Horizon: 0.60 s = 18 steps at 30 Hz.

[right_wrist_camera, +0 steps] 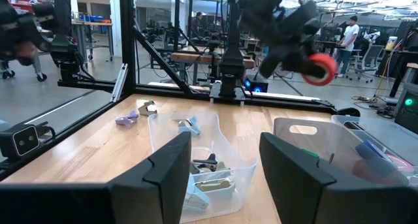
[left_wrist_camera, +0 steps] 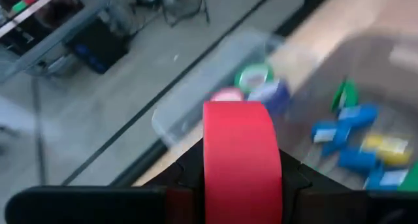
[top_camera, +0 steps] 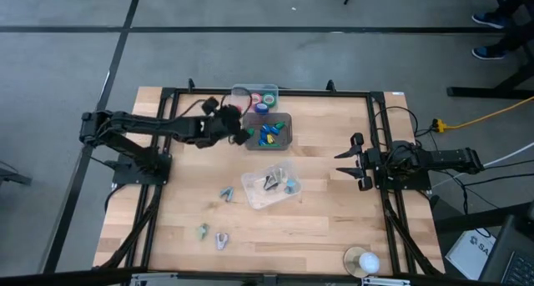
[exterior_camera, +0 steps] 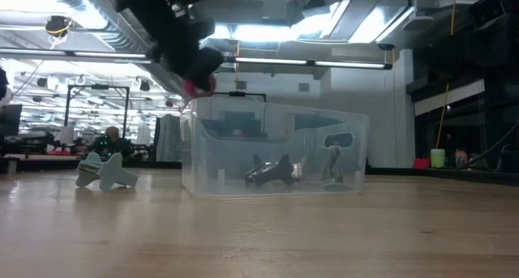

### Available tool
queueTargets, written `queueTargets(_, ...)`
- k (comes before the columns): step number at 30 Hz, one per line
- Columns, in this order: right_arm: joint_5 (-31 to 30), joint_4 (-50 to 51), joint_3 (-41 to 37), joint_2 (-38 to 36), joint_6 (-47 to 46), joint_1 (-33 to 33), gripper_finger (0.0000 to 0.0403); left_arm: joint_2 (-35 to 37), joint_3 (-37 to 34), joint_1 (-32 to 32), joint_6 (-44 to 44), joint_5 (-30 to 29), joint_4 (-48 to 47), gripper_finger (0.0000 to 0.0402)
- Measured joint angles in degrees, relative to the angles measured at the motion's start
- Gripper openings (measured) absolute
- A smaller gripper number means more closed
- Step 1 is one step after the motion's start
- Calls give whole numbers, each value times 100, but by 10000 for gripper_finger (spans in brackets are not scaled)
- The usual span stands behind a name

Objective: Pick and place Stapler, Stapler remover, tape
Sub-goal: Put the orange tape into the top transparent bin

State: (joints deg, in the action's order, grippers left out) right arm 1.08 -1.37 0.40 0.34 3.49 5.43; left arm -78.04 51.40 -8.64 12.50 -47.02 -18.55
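My left gripper is shut on a red tape roll, above the table next to the two far containers. The clear far container holds green, pink and blue tape rolls. The bin beside it holds small blue, green and yellow pieces. A clear bin at mid-table holds small dark and pale tools. My right gripper waits open at the table's right side. I cannot make out a stapler. My left gripper pinches the red tape roll between its two fingers, one on each flat side, with the red outer band facing the wrist camera. The roll is lifted clear of the table.
Small pale tools lie loose on the wood left of the middle bin and near the front. A pale round object sits at the near right edge. A black frame borders the table.
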Motion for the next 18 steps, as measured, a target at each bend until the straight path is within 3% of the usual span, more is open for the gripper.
queueTargets(4, 0, 0, 0, 1, 0, -2, 188, -2, 0, -277, -207, 237, 974, 95)
queueTargets(11, 0, -2, 0, 1, 0, -1, 188, -143, 0, -848, -191, 403, 1776, 97)
queueTargets(18, 0, 0, -2, 2, 0, -2, 188, -702, 0, -1438, -113, 1273, 2891, 98)
